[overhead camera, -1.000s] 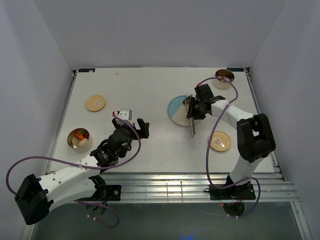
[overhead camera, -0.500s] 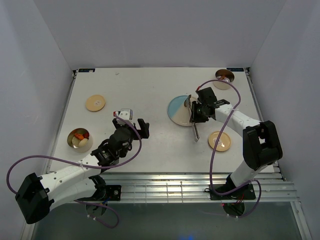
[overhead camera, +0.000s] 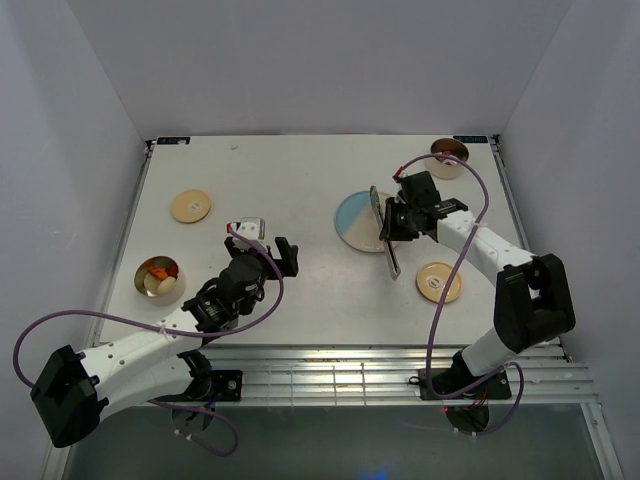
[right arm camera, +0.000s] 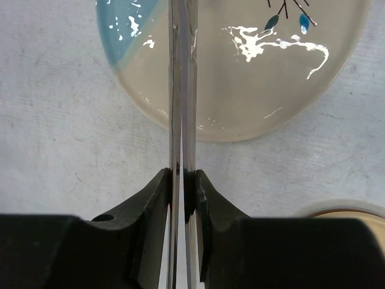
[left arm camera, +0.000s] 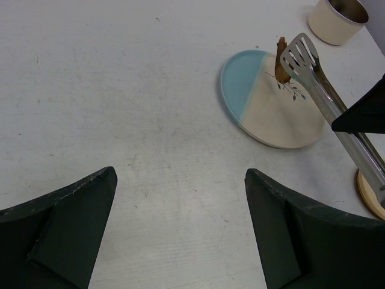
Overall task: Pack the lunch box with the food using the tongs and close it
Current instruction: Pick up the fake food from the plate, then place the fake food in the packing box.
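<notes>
Since a second ago the right arm (overhead camera: 480,245) has shifted only a little, and the tongs (right arm camera: 180,90), which hang past the plate's near rim, still reach across to its far rim, now with their arms squeezed closer

The white surface (overhead camera: 300,170) carries everything. The left arm (overhead camera: 150,345) lies low at the near left. Its left claw (left arm camera: 180,229) gapes wide, holds nothing and faces the middle. The right claw (right arm camera: 182,186) is clamped on the tongs partway along, pressing both arms almost together. The plate (overhead camera: 350,225) sits right of centre. The left tin (overhead camera: 138,280), by the left edge, already holds orange and pale pieces (overhead camera: 158,282); the far tin (left arm camera: 325,27) stands in the far right corner. The left lid (overhead camera: 190,206) lies towards the far left, and the right lid (overhead camera: 439,282) lies near the right edge. The sausage (left arm camera: 281,53) stands on end at the plate's far rim, against the tong heads and seemingly pinched between them

The step in hand looks like picking up the sausage. Next, I judge, comes a steady squeeze, a lift clear of the plate and a carry to a tin, though which tin I cannot tell
</notes>
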Tool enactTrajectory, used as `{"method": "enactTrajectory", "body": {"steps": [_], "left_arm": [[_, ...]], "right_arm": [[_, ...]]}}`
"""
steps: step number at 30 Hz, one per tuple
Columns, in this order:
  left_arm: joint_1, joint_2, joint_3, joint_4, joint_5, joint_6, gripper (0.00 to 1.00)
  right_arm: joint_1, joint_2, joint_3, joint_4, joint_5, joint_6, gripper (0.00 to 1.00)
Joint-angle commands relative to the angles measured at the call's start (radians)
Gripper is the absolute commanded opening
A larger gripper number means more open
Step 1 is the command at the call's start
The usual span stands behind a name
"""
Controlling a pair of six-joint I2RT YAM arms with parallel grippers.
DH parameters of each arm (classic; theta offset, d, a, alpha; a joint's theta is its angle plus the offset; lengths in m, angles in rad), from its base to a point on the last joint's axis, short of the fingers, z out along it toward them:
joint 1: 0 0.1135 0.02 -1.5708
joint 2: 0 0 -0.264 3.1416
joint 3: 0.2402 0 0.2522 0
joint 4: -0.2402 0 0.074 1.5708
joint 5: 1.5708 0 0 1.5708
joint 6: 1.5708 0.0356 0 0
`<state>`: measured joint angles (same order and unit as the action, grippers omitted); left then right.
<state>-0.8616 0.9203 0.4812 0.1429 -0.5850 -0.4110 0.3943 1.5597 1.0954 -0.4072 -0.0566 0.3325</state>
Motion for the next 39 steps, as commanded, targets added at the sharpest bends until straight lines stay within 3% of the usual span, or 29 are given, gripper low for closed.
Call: {"method": "enactTrajectory", "body": {"steps": [1,11,18,27,32,39], "left_arm": [[-0.005,-0.006,0.0,0.009,-0.012,0.003,0.98],[-0.005,-0.017,-0.003,0.007,-0.01,0.003,0.98],[-0.005,-0.029,-0.004,0.006,0.013,-0.005,0.98],[-0.005,-0.049,-0.007,0.007,0.047,-0.017,0.98],[-0.005,-0.037,-0.004,0.007,0.056,-0.017,0.98],[-0.005,-0.006,0.01,0.006,0.065,-0.008,0.98]], "right_arm": [[-0.003,-0.056,0.006,0.004,-0.034,-0.012,0.08],[-0.043,-0.113,0.038,0.001,-0.038,-0.015,0.08],[-0.231,-0.075,0.213,-0.047,-0.031,-0.018,0.08],[-0.439,0.111,0.458,-0.029,-0.071,-0.027,0.08],[-0.485,0.25,0.575,-0.013,-0.129,-0.021,0.08],[-0.531,0.359,0.58,0.048,-0.239,-0.007,0.08]]}}
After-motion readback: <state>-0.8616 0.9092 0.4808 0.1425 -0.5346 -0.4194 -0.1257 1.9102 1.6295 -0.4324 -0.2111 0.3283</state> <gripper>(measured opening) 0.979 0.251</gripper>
